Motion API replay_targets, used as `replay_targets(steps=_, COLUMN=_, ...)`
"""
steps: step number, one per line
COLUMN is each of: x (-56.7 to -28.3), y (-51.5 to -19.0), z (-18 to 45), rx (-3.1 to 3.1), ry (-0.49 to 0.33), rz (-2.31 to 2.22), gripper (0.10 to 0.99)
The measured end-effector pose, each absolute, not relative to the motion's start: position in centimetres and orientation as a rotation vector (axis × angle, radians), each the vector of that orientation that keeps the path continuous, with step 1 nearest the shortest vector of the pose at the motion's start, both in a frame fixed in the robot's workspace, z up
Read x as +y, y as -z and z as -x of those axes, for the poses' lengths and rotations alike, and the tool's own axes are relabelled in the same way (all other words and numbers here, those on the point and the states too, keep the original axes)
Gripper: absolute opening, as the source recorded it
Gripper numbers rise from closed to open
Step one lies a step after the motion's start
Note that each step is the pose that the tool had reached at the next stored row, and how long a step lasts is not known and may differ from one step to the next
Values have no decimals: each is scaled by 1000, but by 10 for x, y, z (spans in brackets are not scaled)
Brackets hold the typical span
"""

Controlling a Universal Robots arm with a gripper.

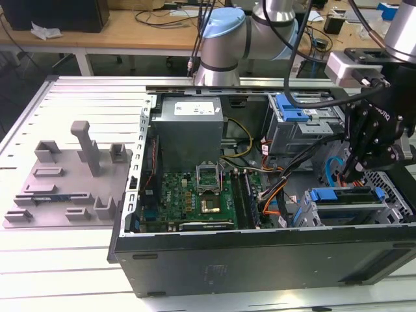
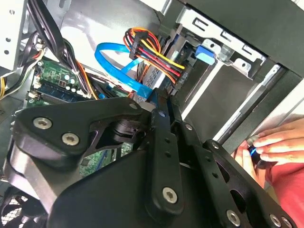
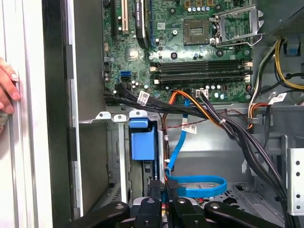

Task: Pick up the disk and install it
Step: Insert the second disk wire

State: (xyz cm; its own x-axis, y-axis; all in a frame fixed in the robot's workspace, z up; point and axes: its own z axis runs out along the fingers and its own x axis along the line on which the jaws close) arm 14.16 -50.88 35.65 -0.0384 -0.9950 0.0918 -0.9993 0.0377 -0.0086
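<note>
- Exterior view: an open computer case (image 1: 260, 260) lies on its side on a slatted metal worktop (image 1: 78, 273), so its interior faces upward and the arm can reach in from above. The gripper (image 1: 359, 170) hangs over the case's corner nearest the exterior view's right, just above the drive cage (image 1: 383, 211). The disk (image 1: 344, 196), in its blue carrier, sits in that cage with its blue front edge toward the motherboard (image 1: 195, 195); it appears seated or close to it. A grey fixture plate (image 1: 65, 185) with mostly empty holders rests on the worktop beside the case, toward the exterior view's left edge.
- Second wrist view: the gripper (image 2: 161, 102) has its black fingers (image 2: 164, 137) drawn close together, tips down among the cables. Whether they pinch the carrier edge cannot be told, since the contact point is hidden. A blue data cable (image 2: 118, 66) and a bundle of coloured power wires (image 2: 152, 52) loop just beside the tips. A person's hands hold a small dark object beyond the case's outer edge.
- First wrist view: the gripper (image 3: 164, 187) points at the blue carrier tab (image 3: 142, 142) of the disk, which stands in the cage slot at the case wall. The blue cable curls around the fingertips (image 3: 172, 184). A hand (image 3: 7, 90) is visible outside the case wall.
</note>
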Motion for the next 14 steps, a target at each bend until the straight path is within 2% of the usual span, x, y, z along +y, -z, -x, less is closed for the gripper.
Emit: replay_targets(steps=14, x=-521, y=-356, z=-138, rx=-2235, ry=-82, rz=-2160, gripper=161)
